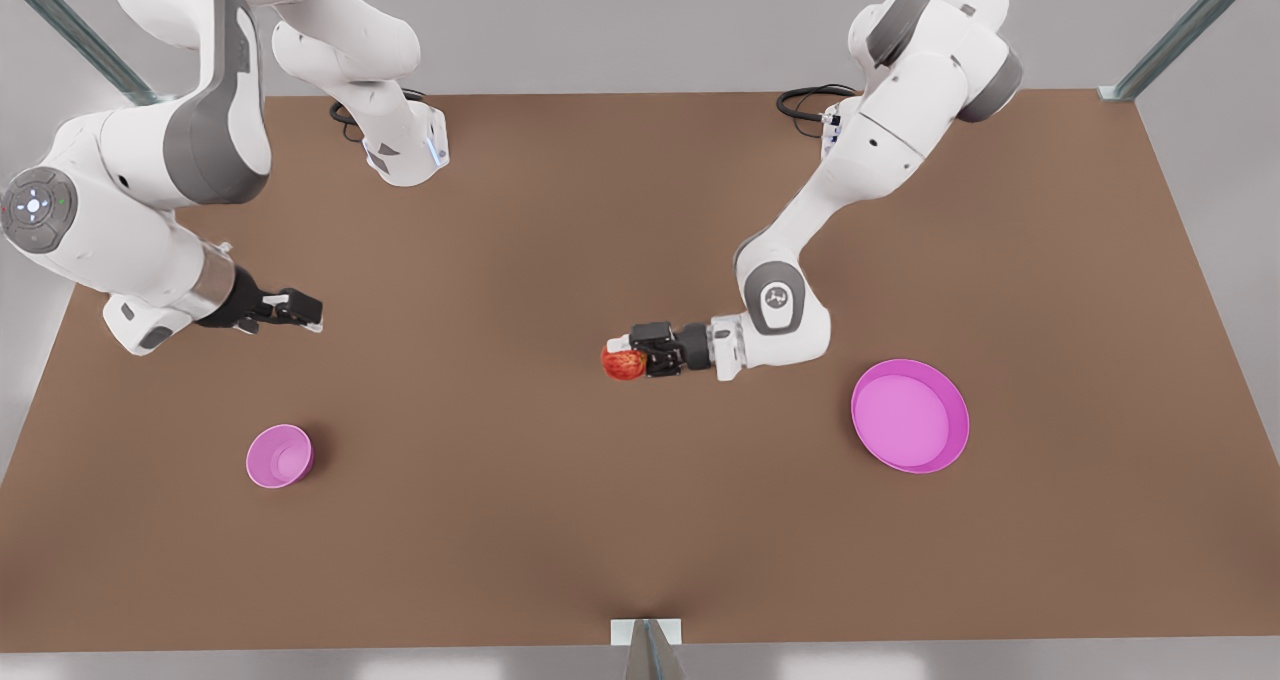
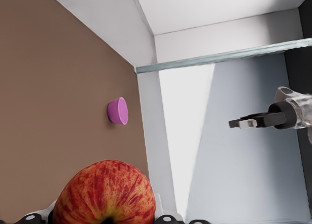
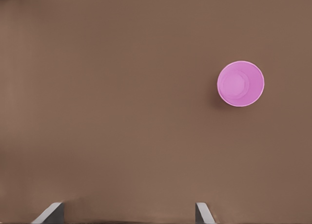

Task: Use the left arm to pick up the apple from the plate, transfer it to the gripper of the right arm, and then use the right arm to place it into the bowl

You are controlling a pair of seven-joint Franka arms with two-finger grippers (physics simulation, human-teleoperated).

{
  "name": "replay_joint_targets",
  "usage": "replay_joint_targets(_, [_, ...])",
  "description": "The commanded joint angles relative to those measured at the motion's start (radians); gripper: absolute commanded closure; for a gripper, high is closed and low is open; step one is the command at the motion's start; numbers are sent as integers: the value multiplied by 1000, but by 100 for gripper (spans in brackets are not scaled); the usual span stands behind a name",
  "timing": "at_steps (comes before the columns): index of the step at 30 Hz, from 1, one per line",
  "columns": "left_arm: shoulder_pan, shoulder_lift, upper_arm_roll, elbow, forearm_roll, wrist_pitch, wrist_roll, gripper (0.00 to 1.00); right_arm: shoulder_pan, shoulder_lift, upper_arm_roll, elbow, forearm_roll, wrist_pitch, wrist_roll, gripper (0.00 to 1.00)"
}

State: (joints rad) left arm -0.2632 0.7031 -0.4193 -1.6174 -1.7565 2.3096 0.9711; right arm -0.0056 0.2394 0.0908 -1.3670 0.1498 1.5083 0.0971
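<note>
Apple (image 1: 622,364) pinched in left gripper (image 1: 640,352), held sideways above mid-table, well clear of emptied plate (image 1: 910,416); presented, apparently, for handover. Right gripper (image 1: 290,308) waiting near bowl (image 1: 279,456), fingers (image 3: 48,213) spread, apparently ready to receive. Plain brown table (image 1: 520,520), grey walls, metal frame posts (image 1: 1180,30) at corners.

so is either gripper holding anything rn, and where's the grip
The left gripper holds the apple above the table, fingers clamped on its opposite sides. The right gripper is open and holds nothing.
</note>
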Motion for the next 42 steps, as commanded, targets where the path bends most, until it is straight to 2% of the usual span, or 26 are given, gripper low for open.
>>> replay_joint_targets(1, [-13,81,-29,80,-95,-2,913,27,3,64,4,-1,362,105,3,0])
replay_joint_targets(3, [-34,119,-38,148,-95,8,913,27,9,210,4,-9,692,254,-72,0])
replay_joint_targets(4, [-59,165,-38,212,-97,13,926,27,18,210,41,-86,781,355,-99,0])
replay_joint_targets(5, [-88,199,-53,244,-104,40,968,27,16,218,98,-188,968,556,-226,0])
replay_joint_targets(7, [-90,248,-110,264,-113,47,1089,27,19,247,116,-276,1281,621,-476,0])
replay_joint_targets(8, [-97,254,-110,283,-124,48,1094,27,19,268,116,-279,1326,619,-569,0])
replay_joint_targets(10, [-120,303,-110,356,-124,59,1107,27,10,287,115,-279,1326,615,-622,0])
replay_joint_targets(16, [-113,295,-116,358,-121,71,1106,28,-34,327,115,-317,1326,570,-804,0])
replay_joint_targets(19, [-107,294,-116,360,-121,71,1101,29,-100,316,116,-399,1321,345,-977,0])
replay_joint_targets(22, [-105,295,-116,401,-121,91,1068,30,-102,265,116,-531,1314,230,-1089,0])
replay_joint_targets(36, [-111,302,-116,410,-121,94,1064,30,-57,330,121,-458,1355,273,-1136,0])
replay_joint_targets(42, [-134,328,-116,442,-121,111,1068,30,29,330,122,-448,1415,314,-1136,0])
